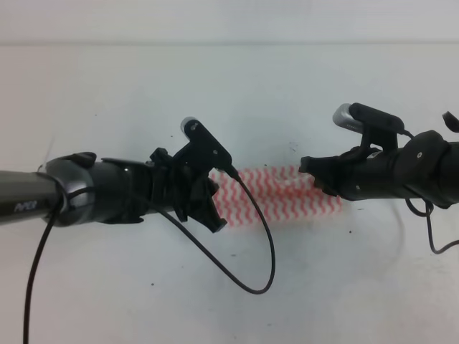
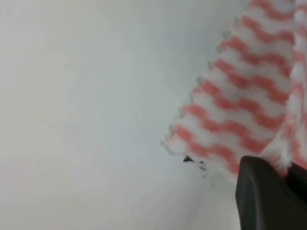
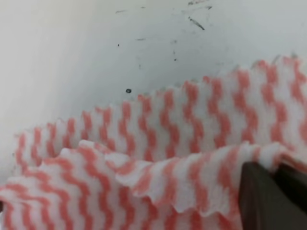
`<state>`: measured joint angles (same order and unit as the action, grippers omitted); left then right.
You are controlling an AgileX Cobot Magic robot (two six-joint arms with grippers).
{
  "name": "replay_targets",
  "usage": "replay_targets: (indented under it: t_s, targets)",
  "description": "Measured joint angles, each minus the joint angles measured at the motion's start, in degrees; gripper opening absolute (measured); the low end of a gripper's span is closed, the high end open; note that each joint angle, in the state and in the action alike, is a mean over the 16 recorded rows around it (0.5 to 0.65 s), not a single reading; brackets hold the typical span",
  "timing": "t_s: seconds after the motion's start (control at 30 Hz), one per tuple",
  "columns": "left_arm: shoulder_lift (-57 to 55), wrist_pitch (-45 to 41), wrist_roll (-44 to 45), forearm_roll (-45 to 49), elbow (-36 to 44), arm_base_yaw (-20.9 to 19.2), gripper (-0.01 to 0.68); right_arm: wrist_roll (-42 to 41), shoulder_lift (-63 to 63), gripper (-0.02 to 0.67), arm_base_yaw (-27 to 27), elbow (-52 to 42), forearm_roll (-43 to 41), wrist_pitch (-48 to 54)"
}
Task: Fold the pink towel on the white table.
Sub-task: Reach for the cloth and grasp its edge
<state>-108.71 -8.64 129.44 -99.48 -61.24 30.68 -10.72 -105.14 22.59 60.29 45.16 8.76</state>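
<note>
Below, the pink towel (image 1: 276,195) spans lengthwise between both grippers: left gripper (image 2: 283,175) and right gripper (image 3: 276,167) each clamp an end's edge, equally near.

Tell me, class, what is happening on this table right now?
Two robot arms are working on the pink towel, which lies on the white table. The left gripper is at one end of the cloth and the right gripper at the other. Each wrist view shows a fold of towel pinched between dark fingers, so a fold seems under way.
</note>
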Motion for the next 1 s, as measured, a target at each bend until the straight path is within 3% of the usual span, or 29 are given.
replay_targets:
  t_s: [1.0]
  targets:
    - [-0.1, 1.2, 0.1, 0.0, -1.2, 0.0, -0.004, 0.0, -1.0, -0.016, 0.0, 0.9, 0.0, -1.5]
